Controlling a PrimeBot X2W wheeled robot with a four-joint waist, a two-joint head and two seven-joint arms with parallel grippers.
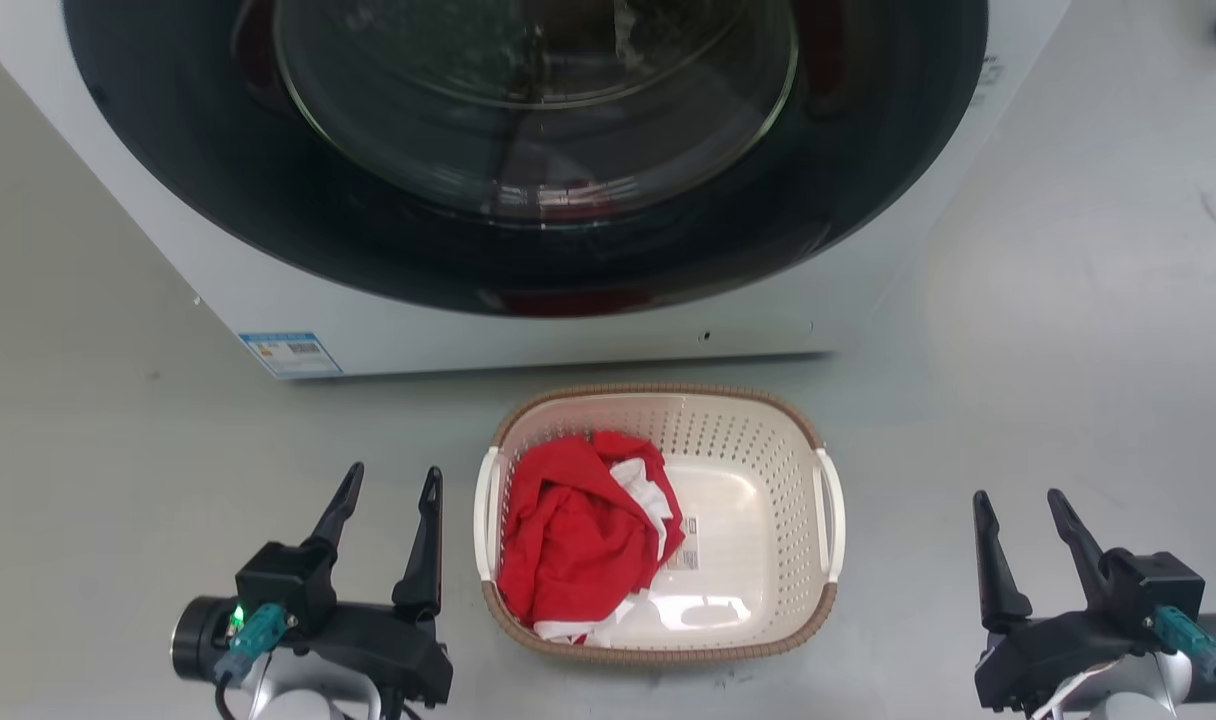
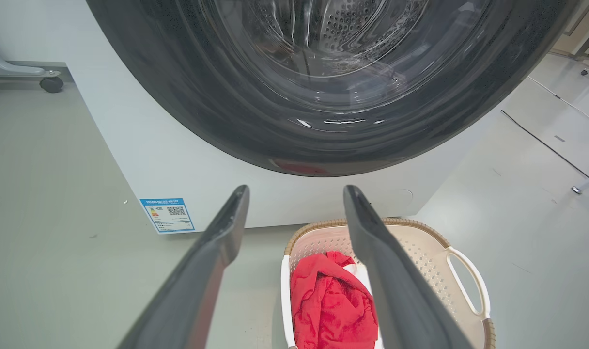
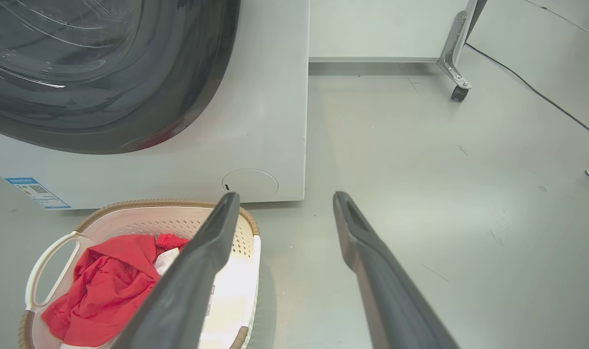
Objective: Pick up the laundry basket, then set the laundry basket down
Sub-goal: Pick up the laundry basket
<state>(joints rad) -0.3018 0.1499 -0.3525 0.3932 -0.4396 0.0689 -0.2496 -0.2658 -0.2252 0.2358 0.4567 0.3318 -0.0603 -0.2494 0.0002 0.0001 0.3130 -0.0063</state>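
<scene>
- The cream-white perforated plastic laundry basket with a brown woven-look rim (image 1: pixel 768 470) sits on the grey floor (image 1: pixel 1068 350), just in front of the white front-loading washing machine (image 1: pixel 528 335).
- It lies between the left gripper (image 1: pixel 393 475) and the right gripper (image 1: pixel 1018 498). Both have their fingers spread wide and empty, clear of the basket.
- The crumpled red-and-white cloth (image 1: pixel 578 530) is heaped at the basket's left, so an uneven lift could tip it.
- The slim white handles could slip from the fingers.
- The head view gives the base label (image 1: pixel 690 545).
- The left wrist view opens up the right handle's loop (image 2: pixel 469 281), and the right wrist view the left handle's loop (image 3: pixel 50 264).
</scene>
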